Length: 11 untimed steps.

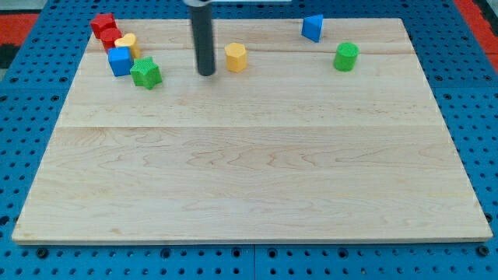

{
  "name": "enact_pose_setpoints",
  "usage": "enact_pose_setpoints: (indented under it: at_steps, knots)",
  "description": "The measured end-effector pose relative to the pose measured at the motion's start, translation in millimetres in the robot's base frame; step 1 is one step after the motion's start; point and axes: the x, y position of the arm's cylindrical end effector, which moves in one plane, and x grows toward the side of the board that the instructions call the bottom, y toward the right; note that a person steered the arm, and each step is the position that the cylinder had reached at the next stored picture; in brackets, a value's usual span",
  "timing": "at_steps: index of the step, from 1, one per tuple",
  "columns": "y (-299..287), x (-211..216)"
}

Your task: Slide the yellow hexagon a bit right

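Note:
The yellow hexagon (236,57) stands on the wooden board near the view's top, a little left of centre. My tip (206,73) rests on the board just left of the hexagon, with a small gap between them. The dark rod rises straight up from the tip to the view's top edge.
A cluster sits at the top left: a red block (102,25), a red cylinder (110,39), a yellow heart (128,43), a blue cube (120,61) and a green star (145,73). A blue block (313,27) and a green cylinder (346,56) stand at the top right. The board's top edge (257,19) is close behind.

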Motion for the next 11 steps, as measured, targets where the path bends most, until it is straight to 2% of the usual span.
enact_pose_setpoints:
  at_steps: [1, 2, 4, 11]
  knots:
    - [-22.6, -17.4]
    - [-11.0, -42.9]
    - [58.3, -40.9]
    - [101.3, -8.0]
